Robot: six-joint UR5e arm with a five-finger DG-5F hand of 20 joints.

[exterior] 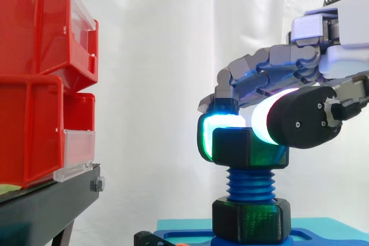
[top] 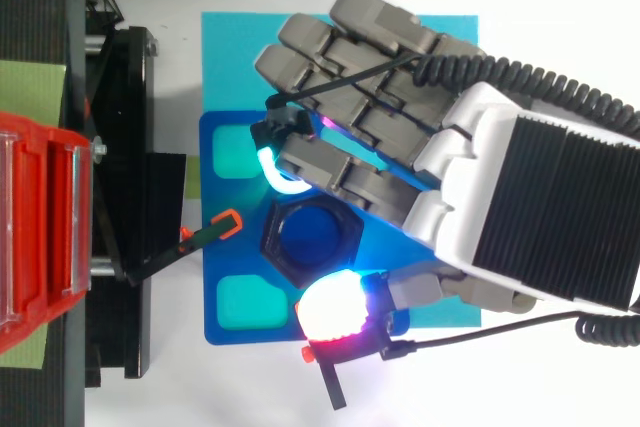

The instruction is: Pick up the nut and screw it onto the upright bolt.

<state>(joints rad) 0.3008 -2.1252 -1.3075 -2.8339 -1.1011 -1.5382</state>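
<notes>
The hand comes in from the right and its fingers are curled down over the top of the bolt. They are closed narrow on the nut. One fingertip, glowing cyan, lies against the far left side of the nut, and the thumb presses with its bright pad on the opposite side (in the top view this pad glows red and pink). So the black, six-sided nut is pinched between the fingertip and the thumb.

The nut sits on the upper end of the blue bolt, directly under the curled fingers. From above, the blue top of the bolt is seen inside the hole of the nut. Below the fingers, some turns of the blue thread are bare, and under them there is a second black six-sided piece at the foot of the bolt. The bolt stands upright on a dark blue plate, which lies on a light blue mat.

Beyond the fingertips, to the left, a black lever with an orange tip points toward the nut but is apart from it. Further left, well apart from the fingers, the red bins stand on the black stand.
</notes>
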